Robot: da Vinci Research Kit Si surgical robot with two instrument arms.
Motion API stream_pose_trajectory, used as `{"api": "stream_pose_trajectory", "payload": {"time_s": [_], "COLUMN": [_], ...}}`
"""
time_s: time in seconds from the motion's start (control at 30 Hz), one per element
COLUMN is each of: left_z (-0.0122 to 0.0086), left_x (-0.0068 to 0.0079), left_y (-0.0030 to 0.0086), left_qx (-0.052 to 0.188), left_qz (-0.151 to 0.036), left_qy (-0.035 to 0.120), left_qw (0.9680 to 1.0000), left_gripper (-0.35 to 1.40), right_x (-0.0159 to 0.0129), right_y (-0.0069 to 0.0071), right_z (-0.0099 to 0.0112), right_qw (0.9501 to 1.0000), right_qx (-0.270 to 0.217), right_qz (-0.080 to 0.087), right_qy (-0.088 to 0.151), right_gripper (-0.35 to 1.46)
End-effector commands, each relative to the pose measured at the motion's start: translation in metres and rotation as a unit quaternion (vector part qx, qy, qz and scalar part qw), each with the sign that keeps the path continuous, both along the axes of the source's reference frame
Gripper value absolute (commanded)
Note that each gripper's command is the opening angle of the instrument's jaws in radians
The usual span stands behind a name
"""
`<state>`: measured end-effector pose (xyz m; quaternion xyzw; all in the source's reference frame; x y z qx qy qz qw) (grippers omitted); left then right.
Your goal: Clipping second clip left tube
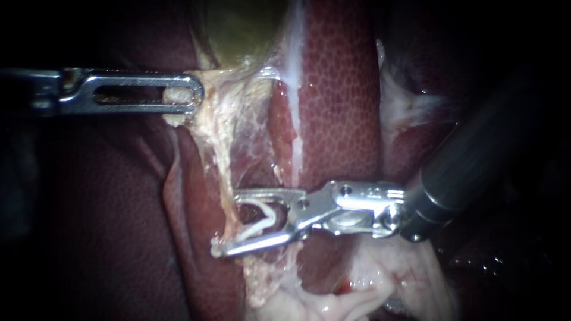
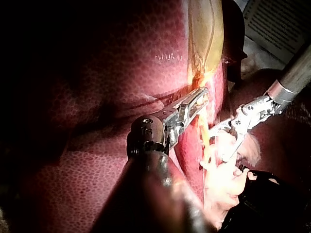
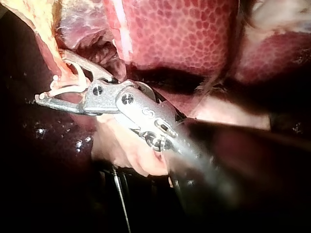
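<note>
My left instrument (image 1: pixel 193 92) comes in from the left, and its slotted jaws are shut on pale tissue at the neck of the greenish gallbladder (image 1: pixel 244 30). A pale stringy tube (image 1: pixel 223 160) runs down from there. My right instrument (image 1: pixel 227 223) reaches in from the right. Its jaws stand wide apart around the tube and carry a white clip (image 1: pixel 264 220) that touches both jaws. In the right wrist view the clip (image 3: pixel 68 87) sits between the jaws of that instrument (image 3: pixel 51 77), against the tube (image 3: pixel 46 43). The left wrist view shows my left instrument (image 2: pixel 197 99) pulling tissue below the gallbladder (image 2: pixel 204 34).
Mottled red liver (image 1: pixel 339 89) lies behind the tube, and a darker lobe (image 1: pixel 89 208) fills the left. Pale fatty tissue (image 1: pixel 357 285) bulges under the right instrument's shaft. A printed sheet (image 2: pixel 277 24) shows beyond the liver in the left wrist view.
</note>
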<state>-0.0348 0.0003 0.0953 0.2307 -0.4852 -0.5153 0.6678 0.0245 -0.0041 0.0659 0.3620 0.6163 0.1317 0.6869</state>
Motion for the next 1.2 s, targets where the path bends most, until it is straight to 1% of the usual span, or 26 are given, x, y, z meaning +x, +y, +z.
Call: {"api": "stream_pose_trajectory", "payload": {"time_s": [0.03,0.07,0.4,0.67,0.83,1.07,1.13,1.17,1.2], "left_z": [0.0000,0.0000,0.0000,0.0000,0.0000,0.0000,0.0000,0.0000,0.0000], "left_x": [0.0000,0.0000,-0.0001,-0.0002,-0.0002,-0.0002,-0.0002,-0.0002,-0.0002], "left_y": [0.0000,0.0000,0.0000,0.0000,0.0000,0.0000,0.0000,0.0000,0.0000], "left_qx": [0.000,0.000,0.000,0.000,0.000,0.000,0.000,0.000,0.000], "left_qz": [0.000,0.000,0.000,0.000,0.000,0.000,0.000,0.000,0.000], "left_qy": [0.000,0.000,0.000,0.000,0.000,0.000,0.000,0.000,0.000], "left_qw": [1.0000,1.0000,1.0000,1.0000,1.0000,1.0000,1.0000,1.0000,1.0000], "left_gripper": [-0.35,-0.35,-0.35,-0.35,-0.35,-0.35,-0.35,-0.35,-0.35], "right_x": [0.0001,0.0001,0.0003,0.0012,0.0013,0.0012,0.0010,0.0009,0.0007], "right_y": [-0.0001,-0.0002,-0.0004,-0.0002,0.0002,0.0003,0.0003,0.0002,0.0002], "right_z": [0.0001,0.0002,0.0000,0.0001,0.0004,0.0006,0.0006,0.0005,0.0005], "right_qw": [1.0000,0.9999,0.9993,0.9994,0.9997,0.9997,0.9996,0.9995,0.9990], "right_qx": [0.002,0.001,0.019,0.020,0.018,0.017,0.020,0.025,0.036], "right_qz": [-0.005,-0.010,-0.029,-0.027,-0.017,-0.017,-0.017,-0.017,-0.023], "right_qy": [-0.001,0.000,0.008,0.007,-0.002,-0.005,-0.006,-0.009,-0.014], "right_gripper": [0.60,0.60,0.60,0.60,0.59,0.56,0.49,0.41,0.25]}}
